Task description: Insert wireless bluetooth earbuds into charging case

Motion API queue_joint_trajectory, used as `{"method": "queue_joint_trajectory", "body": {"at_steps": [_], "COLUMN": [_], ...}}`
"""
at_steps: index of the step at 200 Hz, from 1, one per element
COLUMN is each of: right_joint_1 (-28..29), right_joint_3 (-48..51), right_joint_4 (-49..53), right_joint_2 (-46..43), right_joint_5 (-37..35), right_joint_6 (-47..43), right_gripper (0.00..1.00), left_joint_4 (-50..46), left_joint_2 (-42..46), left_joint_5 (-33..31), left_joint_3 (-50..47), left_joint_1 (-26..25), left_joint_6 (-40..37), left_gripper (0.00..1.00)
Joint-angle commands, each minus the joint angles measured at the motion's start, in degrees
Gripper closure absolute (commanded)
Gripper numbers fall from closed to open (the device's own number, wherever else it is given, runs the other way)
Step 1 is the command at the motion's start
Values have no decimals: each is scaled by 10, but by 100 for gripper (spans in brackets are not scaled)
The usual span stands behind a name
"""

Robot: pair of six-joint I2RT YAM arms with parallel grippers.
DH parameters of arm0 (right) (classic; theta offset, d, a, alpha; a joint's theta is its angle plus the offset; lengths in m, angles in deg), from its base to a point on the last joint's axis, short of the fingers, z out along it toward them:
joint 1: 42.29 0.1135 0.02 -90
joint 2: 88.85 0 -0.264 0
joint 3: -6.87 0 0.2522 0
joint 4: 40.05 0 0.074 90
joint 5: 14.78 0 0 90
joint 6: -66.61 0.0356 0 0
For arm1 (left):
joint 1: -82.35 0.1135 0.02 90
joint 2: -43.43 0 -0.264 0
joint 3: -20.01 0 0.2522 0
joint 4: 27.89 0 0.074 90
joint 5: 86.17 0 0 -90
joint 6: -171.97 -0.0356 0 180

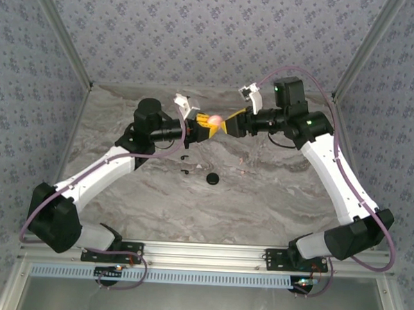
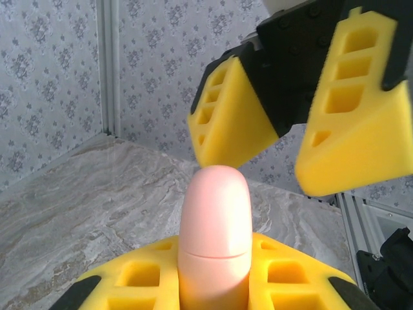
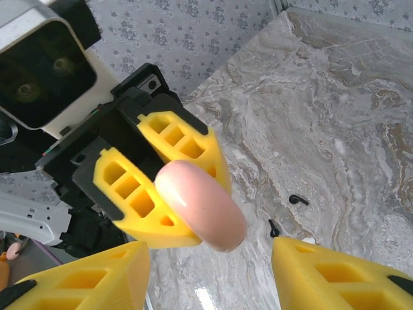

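The charging case (image 2: 215, 226) is a pink, capsule-shaped shell with its lid seam closed. My left gripper (image 1: 198, 125) is shut on it and holds it above the table, its rounded end pointing at my right gripper (image 1: 229, 122). The right gripper's yellow fingers (image 2: 229, 119) stand open just beyond that end, apart from the case. In the right wrist view the case (image 3: 201, 205) sticks out past the left gripper's fingers (image 3: 139, 197). Two wireless bluetooth earbuds (image 1: 184, 157) (image 1: 186, 170), tiny black hooks, lie on the marble below. They also show in the right wrist view (image 3: 297, 199) (image 3: 273, 228).
A round black piece (image 1: 212, 177) lies on the marble table (image 1: 274, 193) just right of the earbuds. Patterned walls close the table in at the back and both sides. A metal rail (image 1: 209, 252) runs along the near edge.
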Motion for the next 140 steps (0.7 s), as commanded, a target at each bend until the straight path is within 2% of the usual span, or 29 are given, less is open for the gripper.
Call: {"method": "queue_joint_trajectory", "body": {"at_steps": [1, 45, 140], "right_joint_1": [6, 6, 4], "right_joint_3": [-21, -22, -29], "right_joint_4": [15, 19, 13], "right_joint_2": [5, 7, 7], "right_joint_5": [-9, -21, -95], "right_joint_6": [-12, -12, 11], "right_gripper": [46, 46, 46], "left_joint_4": [31, 31, 8], "left_joint_2": [24, 29, 36], "left_joint_5": [22, 33, 42], "left_joint_3": [-2, -3, 1], "left_joint_1": [-9, -16, -30], "left_joint_6": [-21, -28, -54], "left_gripper": [85, 85, 86]}}
